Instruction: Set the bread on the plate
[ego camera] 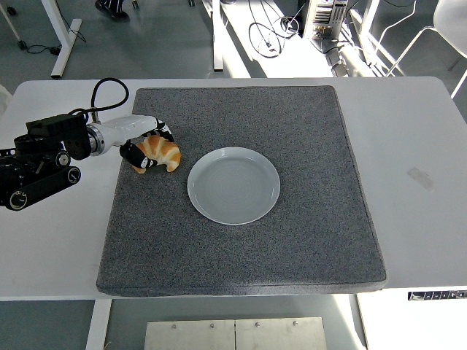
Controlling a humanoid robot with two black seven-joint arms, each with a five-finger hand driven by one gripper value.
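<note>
bread (160, 152), a glossy curved croissant on the coarse grey mat (241, 240), sits clasped in the left robot hand (141, 147).

bread (159, 152) on mat (241, 248), left of plate (233, 185)

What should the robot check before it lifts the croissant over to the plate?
1. Left hand at the croissant: ok, fingers curl around its left end.
2. Grip firm enough to lift: cannot tell.
3. Plate empty: ok.
4. Path from croissant to plate clear on the grey mat: ok.
5. Croissant already on the plate: not ok, it lies on the mat, left of the plate.
6. Right hand out of the way: ok, not in view.
</note>
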